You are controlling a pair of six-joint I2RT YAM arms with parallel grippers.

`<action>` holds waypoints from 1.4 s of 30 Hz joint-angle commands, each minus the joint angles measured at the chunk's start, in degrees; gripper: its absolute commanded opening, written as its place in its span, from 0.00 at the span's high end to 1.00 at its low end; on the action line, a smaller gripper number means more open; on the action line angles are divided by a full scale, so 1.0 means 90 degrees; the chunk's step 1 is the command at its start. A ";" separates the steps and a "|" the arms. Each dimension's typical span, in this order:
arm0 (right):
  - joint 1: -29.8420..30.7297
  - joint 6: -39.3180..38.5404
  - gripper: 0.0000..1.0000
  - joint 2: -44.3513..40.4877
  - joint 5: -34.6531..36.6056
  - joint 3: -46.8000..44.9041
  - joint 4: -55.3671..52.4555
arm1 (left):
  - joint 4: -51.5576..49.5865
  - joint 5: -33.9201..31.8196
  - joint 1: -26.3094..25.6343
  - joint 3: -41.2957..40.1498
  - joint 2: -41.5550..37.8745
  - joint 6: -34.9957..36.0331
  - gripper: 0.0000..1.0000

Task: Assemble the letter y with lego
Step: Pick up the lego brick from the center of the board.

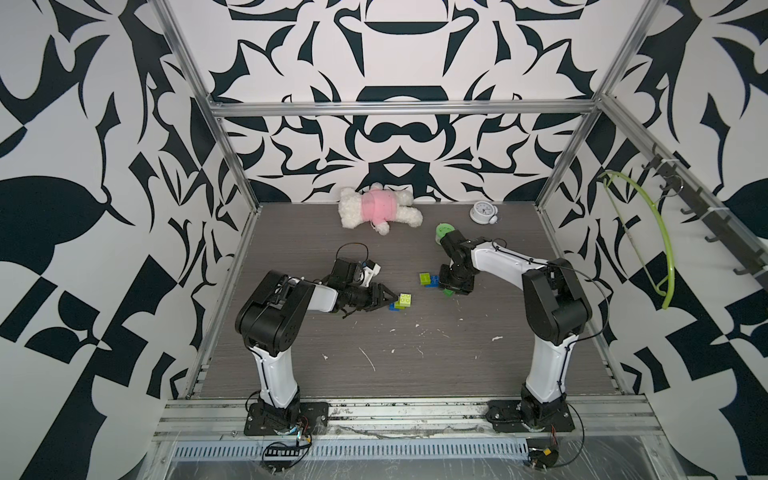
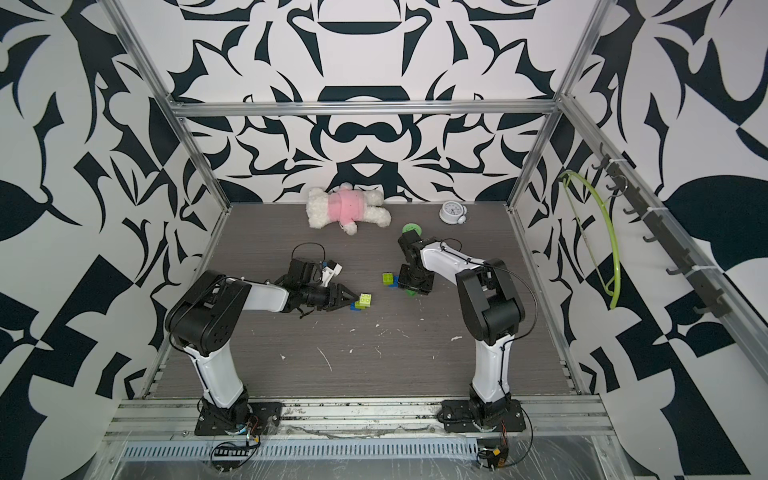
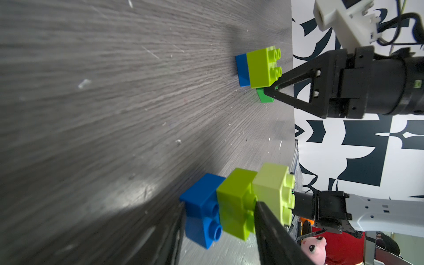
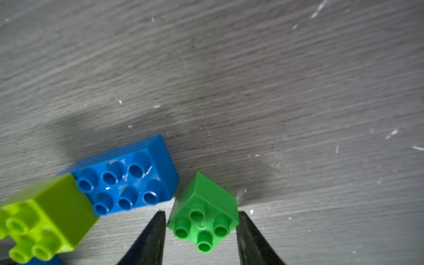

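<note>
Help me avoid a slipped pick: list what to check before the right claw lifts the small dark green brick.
1. The small dark green square plastic brick between the right claw's fingers: ok.
2. Brick square to the fingers: not ok, it sits corner-on.
3. Right claw closed firmly on it: cannot tell.
4. Gap to the wide blue plastic brick carrying a lime green brick: cannot tell, corners nearly meet.
5. Clearance from the left claw, at the stack of small blue, lime green and pale yellow bricks: ok.
</note>
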 commanded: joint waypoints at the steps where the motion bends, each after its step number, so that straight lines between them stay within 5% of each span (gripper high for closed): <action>1: 0.0028 -0.0035 0.48 -0.0052 0.0113 0.0308 -0.0064 | -0.1944 -0.1593 0.0153 -0.0493 0.0687 0.0038 0.46; 15: 0.0134 -0.0282 0.56 0.0267 0.0523 0.0527 -0.0466 | -0.1944 -0.1589 0.0180 -0.0492 0.0704 0.0029 0.46; 22: 0.0144 -0.0512 0.72 0.0085 0.0806 0.0529 -0.0716 | -0.1944 -0.1574 0.0182 -0.0493 0.0714 0.0028 0.46; 34: 0.0157 -0.2877 0.77 0.0017 0.0677 0.1413 -0.1005 | -0.1944 -0.1577 0.0178 -0.0487 0.0716 0.0028 0.46; 42: -0.0197 -0.3381 0.76 0.0084 0.0804 0.1229 -0.1395 | -0.1953 -0.1584 0.0178 -0.0483 0.0718 0.0028 0.46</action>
